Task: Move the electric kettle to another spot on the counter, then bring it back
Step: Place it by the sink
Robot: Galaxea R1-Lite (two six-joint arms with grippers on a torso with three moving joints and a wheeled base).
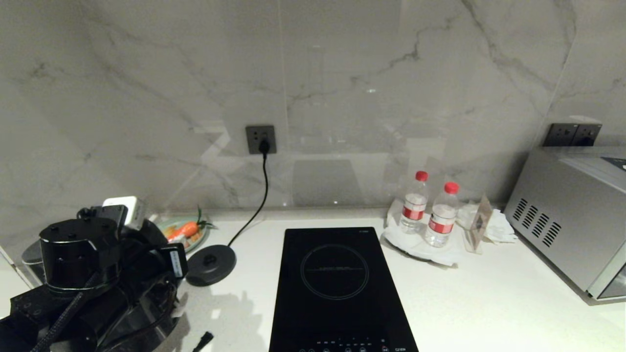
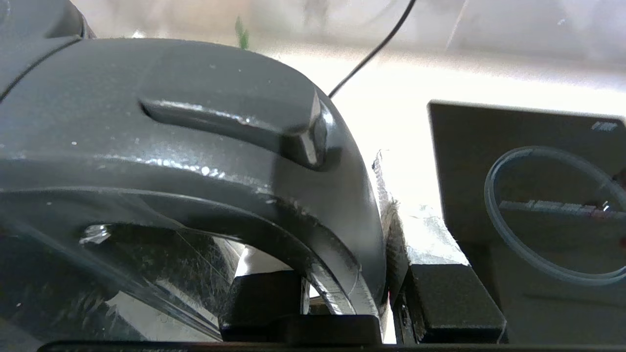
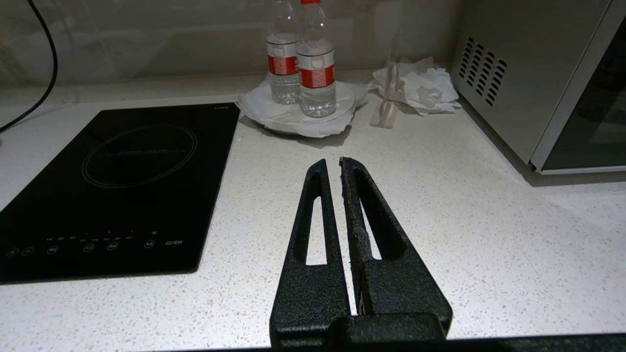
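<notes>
The electric kettle (image 2: 171, 122), glossy black, fills the left wrist view from close up, its lid and loop handle (image 2: 342, 220) showing. My left gripper (image 2: 352, 274) is shut on that handle, one finger inside the loop and the padded finger (image 2: 430, 288) outside. In the head view my left arm (image 1: 83, 274) sits at the front left of the white speckled counter (image 1: 489, 303) and hides most of the kettle. I cannot tell if the kettle rests on the counter. My right gripper (image 3: 330, 164) hangs shut and empty above the counter (image 3: 489, 234).
The round black power base (image 1: 211, 264) stands bare, its cord running to a wall socket (image 1: 261, 139). A black hob (image 1: 337, 288) lies mid-counter. A plate with a carrot (image 1: 186, 230) is behind the arm. Two water bottles (image 1: 414, 201) and a silver oven (image 1: 572, 220) stand at the right.
</notes>
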